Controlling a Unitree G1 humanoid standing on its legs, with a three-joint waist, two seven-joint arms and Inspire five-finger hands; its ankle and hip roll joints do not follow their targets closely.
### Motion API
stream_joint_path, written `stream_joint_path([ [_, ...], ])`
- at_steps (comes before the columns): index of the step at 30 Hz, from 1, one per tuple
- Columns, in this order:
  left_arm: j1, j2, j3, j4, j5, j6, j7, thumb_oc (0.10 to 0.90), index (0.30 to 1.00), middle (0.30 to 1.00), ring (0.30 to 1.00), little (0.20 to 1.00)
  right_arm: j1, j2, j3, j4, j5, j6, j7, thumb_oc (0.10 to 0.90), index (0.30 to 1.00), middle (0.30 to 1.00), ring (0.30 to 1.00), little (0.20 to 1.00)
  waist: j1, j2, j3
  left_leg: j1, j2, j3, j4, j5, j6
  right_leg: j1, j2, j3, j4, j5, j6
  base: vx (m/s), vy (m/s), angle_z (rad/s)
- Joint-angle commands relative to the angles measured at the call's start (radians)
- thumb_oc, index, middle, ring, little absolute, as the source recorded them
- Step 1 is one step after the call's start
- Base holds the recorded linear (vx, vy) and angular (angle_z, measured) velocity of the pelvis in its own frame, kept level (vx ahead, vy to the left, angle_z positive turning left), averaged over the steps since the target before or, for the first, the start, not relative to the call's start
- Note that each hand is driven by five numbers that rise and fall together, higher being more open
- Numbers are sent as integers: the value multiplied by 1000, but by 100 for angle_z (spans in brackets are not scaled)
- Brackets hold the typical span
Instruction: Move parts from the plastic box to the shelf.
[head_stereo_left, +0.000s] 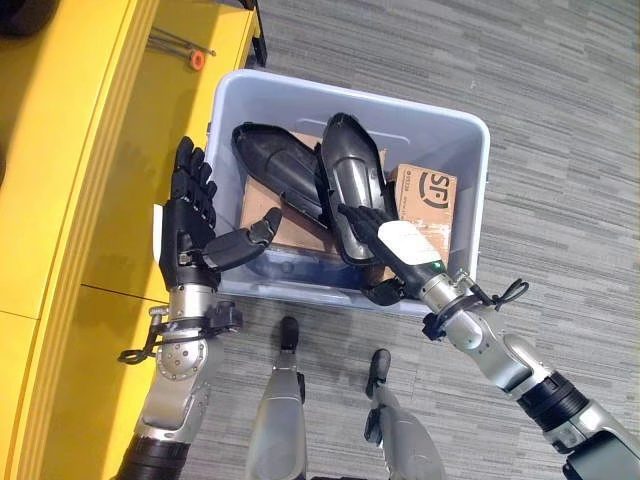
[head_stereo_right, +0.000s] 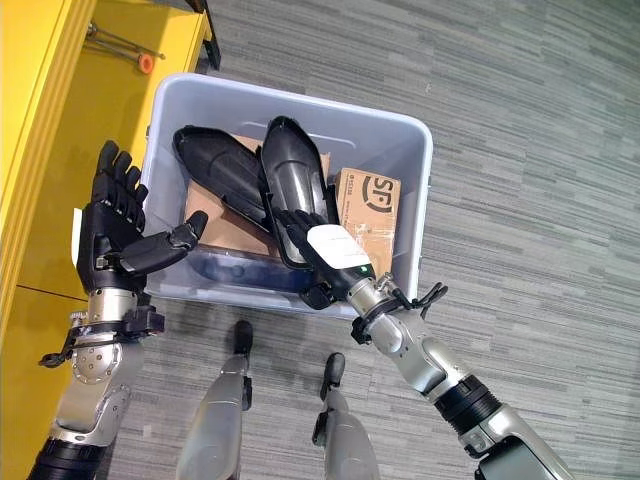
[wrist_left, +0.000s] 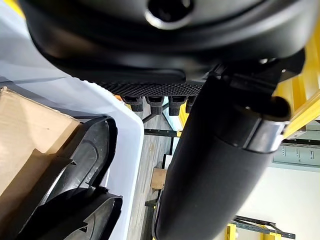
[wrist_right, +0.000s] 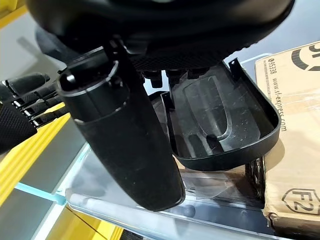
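The right hand is open against the near end of a long black moulded plastic shell in the pale blue plastic box, its length pointing away, while the left hand is hovering open beside the yellow shelf.

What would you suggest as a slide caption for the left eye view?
Right hand reaches onto a black part in the plastic box; open left hand waits beside the yellow shelf.

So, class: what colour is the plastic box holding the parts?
Pale blue-grey, translucent plastic box, clearest in the left eye view.
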Motion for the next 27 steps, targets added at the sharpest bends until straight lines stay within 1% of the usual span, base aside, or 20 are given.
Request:
stream_joint_path([
  [1,-20,24,17,-169,47,-134,11,900,1000,1000,1000,1000,-81,0,-13,-57,-60,-32,-81,900,1000,1000,1000,1000,11,14,-56,-97,65,-22,45,31,-44,43,-60,-3,77,-77,15,0,0,0],
  [7,-25,17,5,-169,39,-137,12,900,1000,1000,1000,1000,-98,-14,-28,-40,-92,-21,-110,900,1000,1000,1000,1000,12,24,-48,-110,57,-24,39,37,-45,36,-62,-11,74,-75,18,-2,1,4],
  [19,-30,13,-4,-176,32,-134,5,900,1000,1000,1000,1000,-123,-54,-76,-69,-109,-9,-139,900,1000,1000,1000,1000,12,26,-47,-123,51,-31,31,43,-45,30,-62,-22,70,-77,17,-1,-2,1],
  [27,-31,14,-10,-177,21,-137,2,900,1000,1000,1000,1000,-178,-64,-65,-36,-118,1,-151,900,1000,1000,1000,1000,17,28,-44,-128,48,-35,28,44,-46,29,-63,-23,65,-75,17,0,0,0],
])
